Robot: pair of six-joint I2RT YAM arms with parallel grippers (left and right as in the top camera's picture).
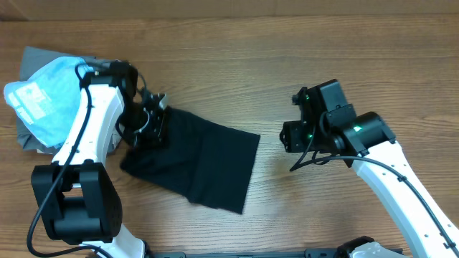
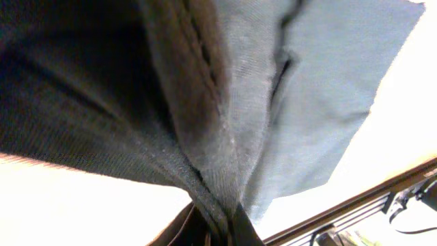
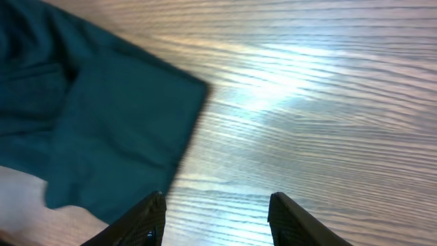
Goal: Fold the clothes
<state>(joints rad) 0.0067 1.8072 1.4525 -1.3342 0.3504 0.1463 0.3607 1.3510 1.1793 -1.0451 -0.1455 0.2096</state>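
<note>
Wood table (image 1: 301,57), black T-shirt (image 1: 208,161) lying on it, L fingers (image 2: 179,232) pinching its fabric, R fingers (image 3: 147,222) apart, empty

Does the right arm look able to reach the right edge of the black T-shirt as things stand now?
Probably yes. The right gripper is open above the bare table, just beside the edge of the black T-shirt, and nothing lies between them.

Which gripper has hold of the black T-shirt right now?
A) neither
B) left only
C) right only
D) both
B: in the left wrist view the left gripper is pinched shut on a bunch of the black T-shirt, while the right gripper hangs open and empty over the bare table beside the shirt's edge.
</note>
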